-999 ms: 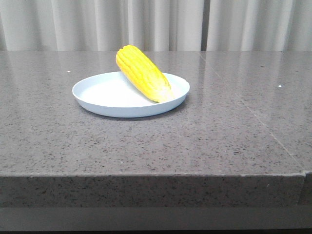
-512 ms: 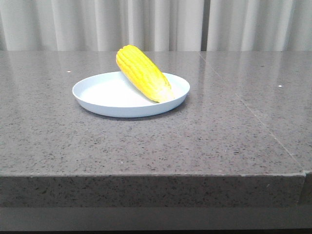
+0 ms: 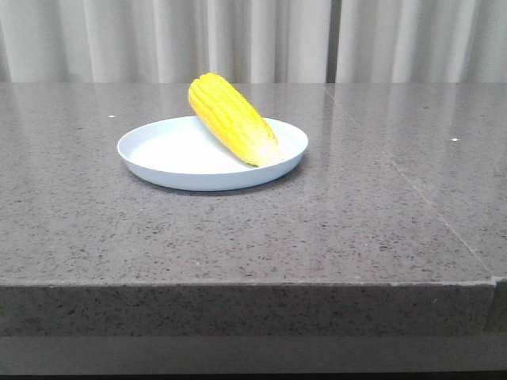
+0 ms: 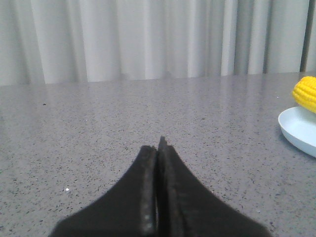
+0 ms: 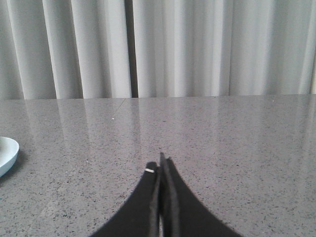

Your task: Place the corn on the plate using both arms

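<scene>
Nothing had changed since the earlier frame: corn (image 3: 232, 119) lay on plate (image 3: 162, 154), tip at its right rim, mid-surface (image 3: 317, 229). Left claw (image 4: 157, 148) and right claw (image 5: 161, 165) pressed together, empty.

One corn (image 3: 232, 119), one plate (image 3: 162, 150)

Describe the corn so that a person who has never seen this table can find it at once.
On the grey speckled stone table, before the pale curtains, stands one round, shallow, pale blue plate. The corn lies on its right half, its paler tip on the near right rim. It is the only bright yellow thing here.
</scene>
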Controlling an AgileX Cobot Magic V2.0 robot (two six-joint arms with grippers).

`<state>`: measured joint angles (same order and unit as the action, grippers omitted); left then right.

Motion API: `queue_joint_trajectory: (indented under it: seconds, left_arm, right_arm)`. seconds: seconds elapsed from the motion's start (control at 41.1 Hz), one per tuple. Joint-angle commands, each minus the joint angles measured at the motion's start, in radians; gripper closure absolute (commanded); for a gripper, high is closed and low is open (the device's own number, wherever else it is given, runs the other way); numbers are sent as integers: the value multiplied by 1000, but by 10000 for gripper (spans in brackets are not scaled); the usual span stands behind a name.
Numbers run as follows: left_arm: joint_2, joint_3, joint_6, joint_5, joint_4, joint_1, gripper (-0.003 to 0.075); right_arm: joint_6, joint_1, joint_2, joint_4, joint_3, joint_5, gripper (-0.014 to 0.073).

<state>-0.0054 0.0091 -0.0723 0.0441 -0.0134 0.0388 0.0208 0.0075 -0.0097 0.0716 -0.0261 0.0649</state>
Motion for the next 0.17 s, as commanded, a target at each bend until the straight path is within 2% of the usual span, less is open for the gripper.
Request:
queue_joint_trajectory:
  seconds: [0.0, 0.146]
  left_arm:
    - [-18, 21, 11, -85, -7, -4, 741]
    - [-18, 21, 11, -85, -7, -4, 741]
  right_arm:
    - [1, -6, -18, -8, 22, 72, 680]
    - [1, -6, -18, -8, 22, 72, 680]
